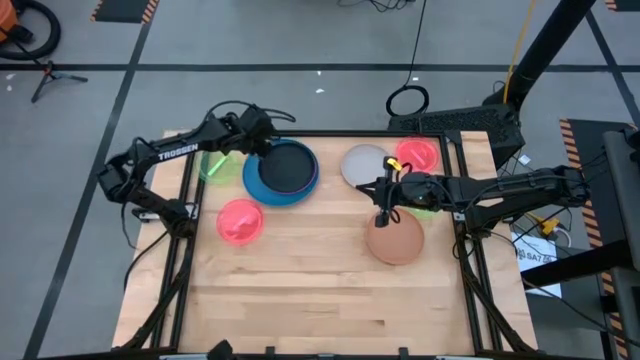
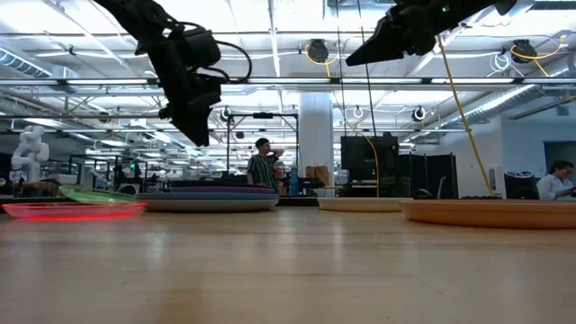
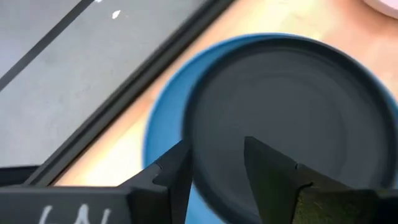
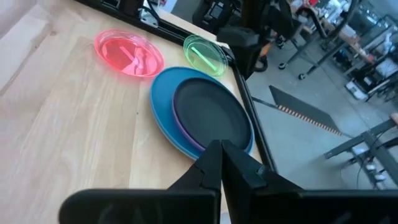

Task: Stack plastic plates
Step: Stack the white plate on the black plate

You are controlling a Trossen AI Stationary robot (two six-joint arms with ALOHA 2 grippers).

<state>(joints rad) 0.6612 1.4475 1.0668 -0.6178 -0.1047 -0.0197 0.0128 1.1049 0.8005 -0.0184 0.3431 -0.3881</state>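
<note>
The stack I am building sits toward eleven o'clock on the table [image 1: 300, 300]: a black plate [image 1: 288, 165] on a purple plate [image 4: 186, 134], both on the large blue plate [image 1: 262, 188]. My left gripper [image 1: 262, 143] hangs over the black plate's far rim, fingers parted but pinching nothing, as my wrist view shows. These discs look light, thin and stiff, with smooth faces that would likely slide, so I judge the raised rim the only fair place to pinch.

Loose plates lie around: a green plate [image 1: 213, 163] at ten o'clock, a pink plate [image 1: 240, 221] at nine, a grey plate [image 1: 363, 165] and a second pink plate [image 1: 416, 154] toward one, a tan plate [image 1: 395, 240] at three. My right gripper [image 1: 384, 214] waits shut and empty above the grey plate's near edge.

That arm covers something greenish beside it; I cannot tell what. The purple plate shows only as a sliver.
</note>
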